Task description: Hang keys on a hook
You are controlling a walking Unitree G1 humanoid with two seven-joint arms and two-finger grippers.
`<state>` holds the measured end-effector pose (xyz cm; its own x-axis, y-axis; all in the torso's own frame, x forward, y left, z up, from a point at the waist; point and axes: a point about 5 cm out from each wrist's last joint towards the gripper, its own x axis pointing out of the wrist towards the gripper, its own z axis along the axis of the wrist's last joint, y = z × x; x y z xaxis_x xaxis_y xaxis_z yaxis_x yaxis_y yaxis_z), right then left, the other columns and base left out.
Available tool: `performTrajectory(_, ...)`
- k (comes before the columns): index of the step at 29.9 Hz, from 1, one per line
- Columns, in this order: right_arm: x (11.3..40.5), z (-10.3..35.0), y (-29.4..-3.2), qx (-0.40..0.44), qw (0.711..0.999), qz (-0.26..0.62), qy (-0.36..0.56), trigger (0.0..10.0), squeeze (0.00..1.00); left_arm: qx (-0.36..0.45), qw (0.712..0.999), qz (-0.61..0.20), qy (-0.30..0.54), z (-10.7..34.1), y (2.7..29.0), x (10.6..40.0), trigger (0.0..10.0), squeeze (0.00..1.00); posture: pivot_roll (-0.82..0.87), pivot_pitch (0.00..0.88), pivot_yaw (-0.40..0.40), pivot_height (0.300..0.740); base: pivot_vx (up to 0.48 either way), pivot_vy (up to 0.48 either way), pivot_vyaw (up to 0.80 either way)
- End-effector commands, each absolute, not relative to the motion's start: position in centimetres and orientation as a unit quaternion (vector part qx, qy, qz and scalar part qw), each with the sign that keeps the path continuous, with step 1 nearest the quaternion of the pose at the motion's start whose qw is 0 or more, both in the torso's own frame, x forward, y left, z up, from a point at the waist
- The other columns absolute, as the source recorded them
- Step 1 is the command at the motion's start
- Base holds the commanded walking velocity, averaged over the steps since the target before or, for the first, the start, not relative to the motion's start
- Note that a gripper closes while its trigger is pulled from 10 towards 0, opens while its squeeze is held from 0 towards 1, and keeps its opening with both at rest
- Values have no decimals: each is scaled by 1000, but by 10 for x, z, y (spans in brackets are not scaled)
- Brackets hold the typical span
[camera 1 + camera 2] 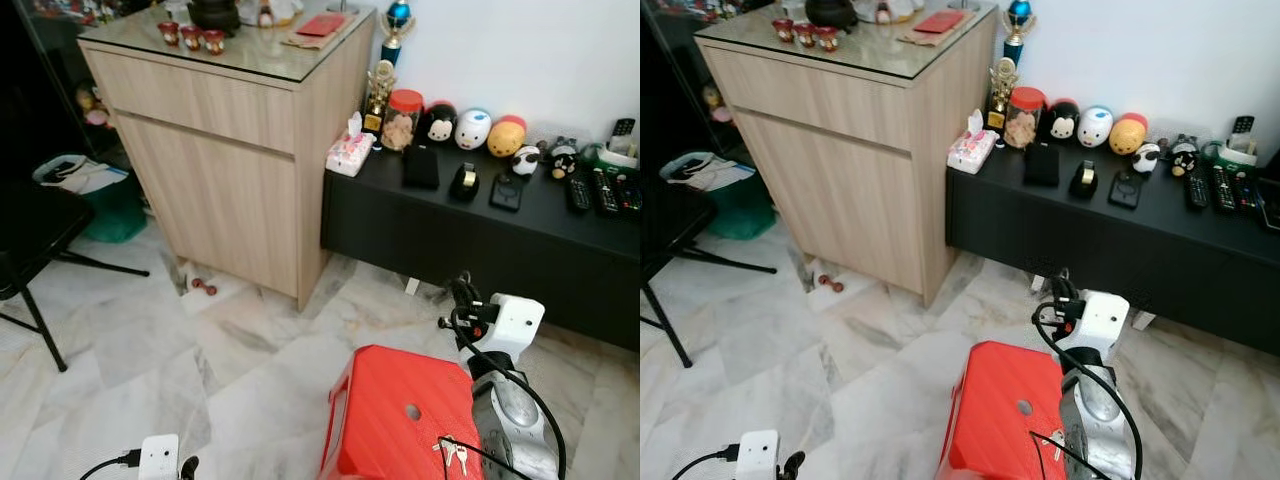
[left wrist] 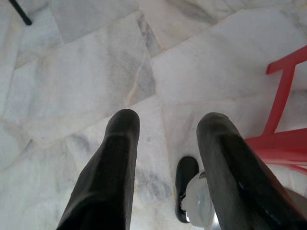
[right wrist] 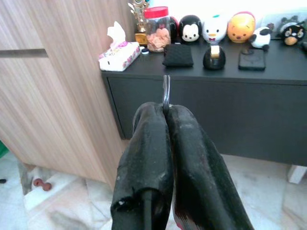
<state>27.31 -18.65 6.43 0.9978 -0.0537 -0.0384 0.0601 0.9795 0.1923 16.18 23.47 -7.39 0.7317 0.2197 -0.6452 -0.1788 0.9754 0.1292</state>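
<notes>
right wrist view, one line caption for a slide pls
Right gripper shut on a key ring, facing a black cabinet beside a wooden cupboard.

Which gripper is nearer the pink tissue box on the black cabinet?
Right. The right gripper, shut on the key ring, is raised toward the black cabinet below the tissue box. The left gripper hangs open over the floor, farther away.

Head stereo pair looks forward and down over stool (image 1: 400,420), cabinet (image 1: 230,150) and shelf (image 1: 500,215); right wrist view faces that shelf, closer; left wrist view points at floor (image 2: 96,72), apparently nearby.
</notes>
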Motion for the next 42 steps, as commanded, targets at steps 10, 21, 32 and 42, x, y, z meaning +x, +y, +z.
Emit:
performTrajectory(10, 280, 65, -188, 98, 994, -41, 11, 10000, 0, 21, 926, 101, 364, -77, 232, 158, 10000, 0, -26, 0, -34, 740, -370, 0, 0)
performTrajectory(21, 287, 66, -180, 102, 994, -30, 7, 10000, 0, 20, 926, 100, 364, -77, 233, 160, 10000, 0, -26, 0, -31, 740, -376, 0, 0)
performTrajectory(32, 291, 67, -186, 100, 994, -46, 3, 10000, 0, 18, 924, 102, 369, -77, 235, 159, 10000, 0, -27, 0, -18, 740, -316, 0, 0)
performTrajectory(42, 294, 66, -182, 104, 994, -45, 7, 10000, 0, 34, 918, 98, 384, -78, 238, 156, 10000, 0, -4, 0, -34, 740, 0, -32, 0)
